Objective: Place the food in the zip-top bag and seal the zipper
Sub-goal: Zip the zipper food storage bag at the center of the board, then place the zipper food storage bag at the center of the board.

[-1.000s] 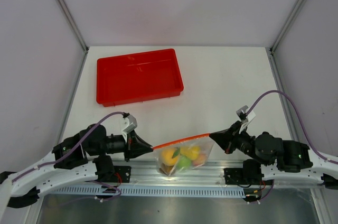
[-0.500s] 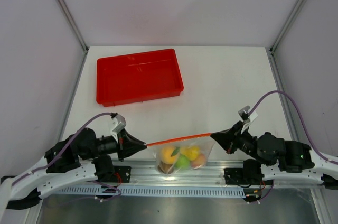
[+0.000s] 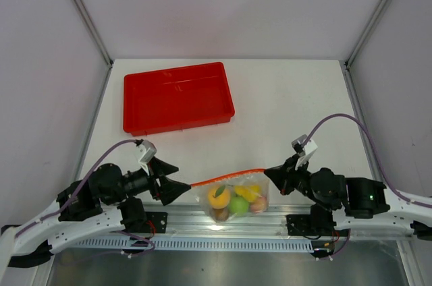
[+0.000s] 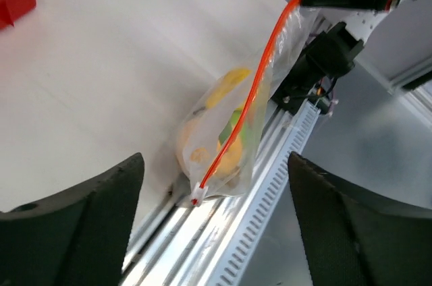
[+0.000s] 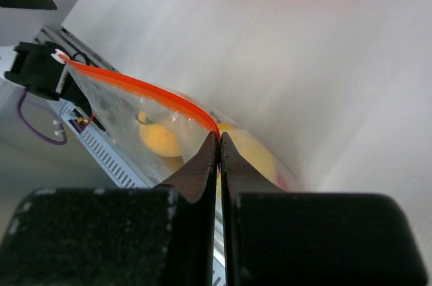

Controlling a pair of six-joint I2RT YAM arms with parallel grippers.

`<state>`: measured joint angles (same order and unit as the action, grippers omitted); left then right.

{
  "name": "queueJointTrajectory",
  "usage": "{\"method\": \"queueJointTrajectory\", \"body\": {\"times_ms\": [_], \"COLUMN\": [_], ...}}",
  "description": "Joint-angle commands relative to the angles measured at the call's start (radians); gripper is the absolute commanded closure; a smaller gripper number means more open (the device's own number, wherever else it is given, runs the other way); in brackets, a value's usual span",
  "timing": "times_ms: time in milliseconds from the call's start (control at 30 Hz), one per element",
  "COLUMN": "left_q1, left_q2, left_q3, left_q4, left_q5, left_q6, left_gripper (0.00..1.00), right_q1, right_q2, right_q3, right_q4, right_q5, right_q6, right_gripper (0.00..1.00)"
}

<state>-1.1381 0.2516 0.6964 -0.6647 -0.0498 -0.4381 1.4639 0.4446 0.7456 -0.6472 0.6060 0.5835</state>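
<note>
The clear zip-top bag [image 3: 237, 195] hangs at the table's near edge with the food [image 3: 232, 201] inside: an orange-yellow peach, a green apple, a yellow piece and a red-pink fruit. Its orange-red zipper [image 3: 226, 177] runs along the top. My right gripper [image 3: 271, 173] is shut on the zipper's right end [image 5: 210, 128]. My left gripper [image 3: 177, 179] stands open just left of the zipper's free left end [image 4: 196, 197], not touching it. In the left wrist view the bag [image 4: 223, 131] sags between my wide fingers [image 4: 88, 212].
A red tray [image 3: 177, 98] lies at the back left of the white table [image 3: 290, 110]. A metal rail [image 3: 223, 222] runs along the near edge under the bag, with both arm bases on it.
My left gripper has opened and let go of the zipper's left end, which now droops. The right gripper has moved slightly, still shut on the zipper.
</note>
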Motion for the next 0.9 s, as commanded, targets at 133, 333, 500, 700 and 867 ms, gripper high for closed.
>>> {"method": "queueJointTrajectory", "body": {"times_ms": [133,333,500,700,867], "left_q1": [0.001,0.001,0.001,0.001,0.001], "left_q2": [0.014,0.017,0.031,0.041,0.052], "left_q3": [0.003,0.011,0.0,-0.032,-0.051], "left_q4": [0.031,0.068,0.082,0.106,0.137], "left_q5": [-0.154,-0.171,-0.145,-0.105,-0.085], "left_q6": [-0.064,-0.056,-0.062,-0.073,-0.07], "left_gripper": [0.01,0.01,0.01,0.01,0.01], "right_q1": [-0.045,-0.429,-0.788,-1.184,-1.364], "right_q2": [0.124,0.284,0.341,0.456,0.56], "right_q3": [0.09,0.193,0.227,0.288,0.27], "right_q4": [-0.008,-0.042,0.026,0.064,0.132], "right_q5": [0.075,-0.134,-0.489,-0.751,-0.747], "right_q6": [-0.017,-0.082,-0.16,-0.212,-0.247], "right_gripper": [1.0,1.0,1.0,1.0,1.0]}}
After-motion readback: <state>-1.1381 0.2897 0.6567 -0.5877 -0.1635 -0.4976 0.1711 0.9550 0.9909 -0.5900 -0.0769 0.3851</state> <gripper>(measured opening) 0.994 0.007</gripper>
